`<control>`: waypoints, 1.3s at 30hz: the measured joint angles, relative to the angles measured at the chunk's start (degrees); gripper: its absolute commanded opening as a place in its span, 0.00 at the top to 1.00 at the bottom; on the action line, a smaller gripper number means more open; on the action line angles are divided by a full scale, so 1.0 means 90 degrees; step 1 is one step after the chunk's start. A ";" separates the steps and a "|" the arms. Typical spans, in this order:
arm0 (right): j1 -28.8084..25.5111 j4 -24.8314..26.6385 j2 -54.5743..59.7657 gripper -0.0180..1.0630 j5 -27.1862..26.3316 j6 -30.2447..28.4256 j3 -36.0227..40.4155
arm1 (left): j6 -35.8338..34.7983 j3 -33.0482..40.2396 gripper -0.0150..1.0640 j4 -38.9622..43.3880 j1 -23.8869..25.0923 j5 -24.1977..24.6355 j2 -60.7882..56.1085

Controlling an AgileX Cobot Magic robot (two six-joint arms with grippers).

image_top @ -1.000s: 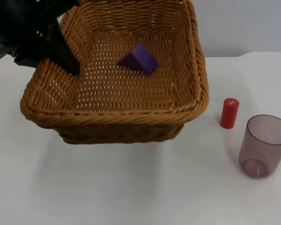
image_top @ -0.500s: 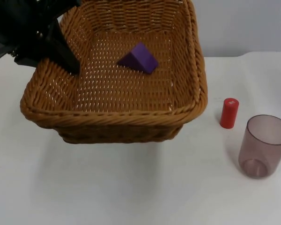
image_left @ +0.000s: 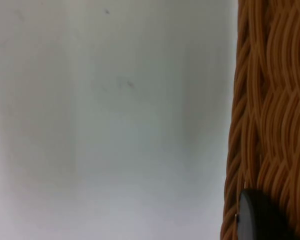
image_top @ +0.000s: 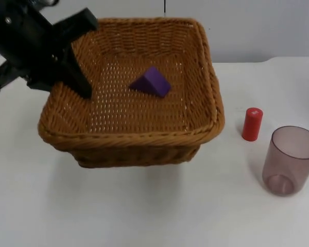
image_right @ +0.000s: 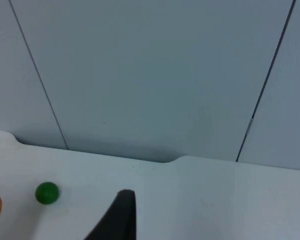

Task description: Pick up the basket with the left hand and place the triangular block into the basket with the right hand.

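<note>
While the left jaws (image_top: 77, 77) pinched the basket (image_top: 206, 77) rim's left side, the block (image_top: 152, 82) lay inside, rightward; the right jaws' state I couldn't tell.

Basket (image_top: 144, 135) mouth: open from above.
Tabletop (image_top: 144, 211) front: bare.
Right side: red cylinder (image_top: 252, 124) just beside cup (image_top: 288, 159).
Rear: green ball (image_right: 47, 193) near partition wall (image_right: 150, 75).

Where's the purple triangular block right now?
In the top view the purple triangular block lies on the floor of the wicker basket, toward its far side, with the left gripper clamped on the basket's left rim.
</note>
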 measured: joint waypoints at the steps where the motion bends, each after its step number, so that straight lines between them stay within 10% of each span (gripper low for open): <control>1: -0.0002 0.0000 0.0000 0.02 0.0000 -0.0021 0.0000 | 0.0000 0.0000 0.98 0.0000 -0.0053 -0.0173 0.0078; 18: -0.0002 0.0012 -0.0178 0.02 0.0157 -0.0122 0.0000 | 0.0196 0.0000 0.98 -0.0175 -0.0672 -0.1792 0.1877; 39: -0.0002 0.0012 -0.0201 0.02 0.0169 -0.0175 0.0000 | 0.1793 0.0000 0.98 -0.1358 -0.0672 -0.2153 0.1983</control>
